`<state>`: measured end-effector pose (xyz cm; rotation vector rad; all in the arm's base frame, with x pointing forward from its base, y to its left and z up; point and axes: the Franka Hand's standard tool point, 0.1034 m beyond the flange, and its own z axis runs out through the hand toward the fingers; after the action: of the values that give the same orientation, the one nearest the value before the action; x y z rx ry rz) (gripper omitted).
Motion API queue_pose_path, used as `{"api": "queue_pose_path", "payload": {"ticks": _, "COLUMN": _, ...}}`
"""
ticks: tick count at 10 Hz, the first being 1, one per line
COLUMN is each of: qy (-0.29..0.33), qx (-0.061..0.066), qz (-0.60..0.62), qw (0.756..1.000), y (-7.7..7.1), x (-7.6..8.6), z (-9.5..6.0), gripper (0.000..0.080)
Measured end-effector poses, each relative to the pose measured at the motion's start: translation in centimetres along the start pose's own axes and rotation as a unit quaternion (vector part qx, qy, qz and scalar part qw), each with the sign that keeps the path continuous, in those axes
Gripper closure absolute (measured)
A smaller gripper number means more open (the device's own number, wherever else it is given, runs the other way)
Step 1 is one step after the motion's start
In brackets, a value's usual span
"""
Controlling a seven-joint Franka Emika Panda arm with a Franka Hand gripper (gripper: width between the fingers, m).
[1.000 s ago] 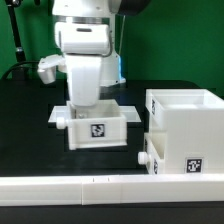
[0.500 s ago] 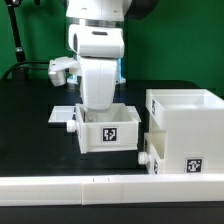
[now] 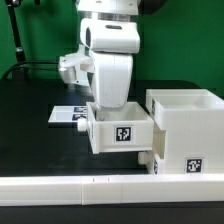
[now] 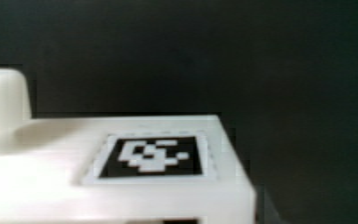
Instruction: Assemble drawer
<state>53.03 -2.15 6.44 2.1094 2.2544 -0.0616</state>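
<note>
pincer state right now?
Pincer: fingertips hidden inside the small tray, which it carries above the table beside the housing; shut on it.

We see a white arm (image 3: 112,50) with smooth, rounded plastic shells and a boxy white hand section low down. A dark band crosses its upper part. A pale grey block juts from its side on the exterior view's left.
</note>
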Motion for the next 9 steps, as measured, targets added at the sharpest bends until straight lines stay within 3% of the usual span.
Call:
{"api": "queue_pose_path", "payload": {"ticks": 3, "qy": 0.002, "qx": 0.000, "qz": 0.010, "qw": 1.000, "y": 0.28, "x": 0.70, "z": 0.19, "gripper": 0.0755}}
{"api": "queue_pose_path", "payload": {"ticks": 9, "qy": 0.002, "qx": 0.001, "qz": 0.015, "qw": 1.000, "y": 0.66, "x": 0.63, "z": 0.48, "gripper": 0.0755}}
